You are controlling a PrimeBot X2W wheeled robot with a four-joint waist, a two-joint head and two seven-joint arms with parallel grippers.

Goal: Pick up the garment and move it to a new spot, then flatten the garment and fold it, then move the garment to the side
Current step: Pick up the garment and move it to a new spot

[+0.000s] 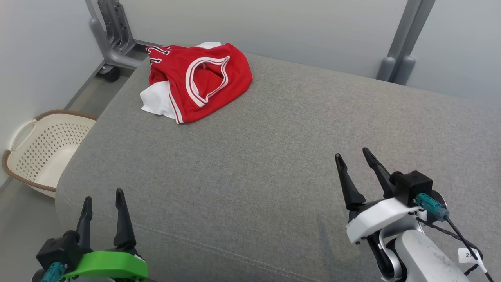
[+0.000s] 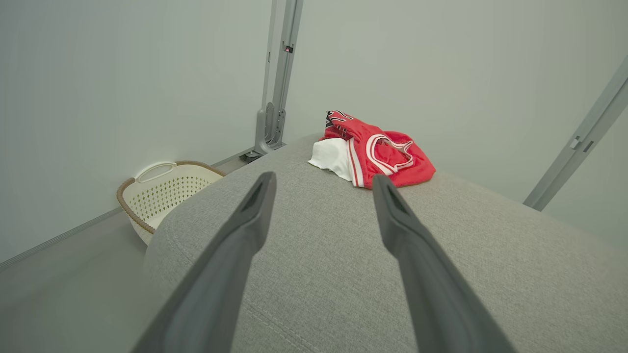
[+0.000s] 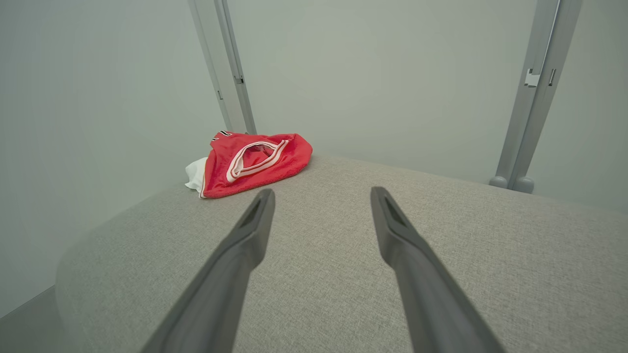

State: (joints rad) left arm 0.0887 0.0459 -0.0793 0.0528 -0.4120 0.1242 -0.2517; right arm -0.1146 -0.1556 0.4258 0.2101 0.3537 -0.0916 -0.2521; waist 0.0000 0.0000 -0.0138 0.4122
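Observation:
The garment (image 1: pixel 195 80) is a red jersey with white trim and a white part, lying crumpled at the far left corner of the grey cushioned surface (image 1: pixel 274 156). It also appears in the left wrist view (image 2: pixel 375 152) and in the right wrist view (image 3: pixel 250 162). My left gripper (image 1: pixel 103 203) hovers open at the near left edge, far from the garment. My right gripper (image 1: pixel 352 154) stands open at the near right, nothing between its fingers. In both wrist views the fingers (image 2: pixel 245 235) (image 3: pixel 245 240) spread wide over bare fabric.
A cream perforated laundry basket (image 1: pixel 43 149) sits on the floor left of the surface. Grey metal frame posts (image 1: pixel 113 35) (image 1: pixel 407 43) stand behind the surface against pale walls. The surface drops off at a rounded left edge.

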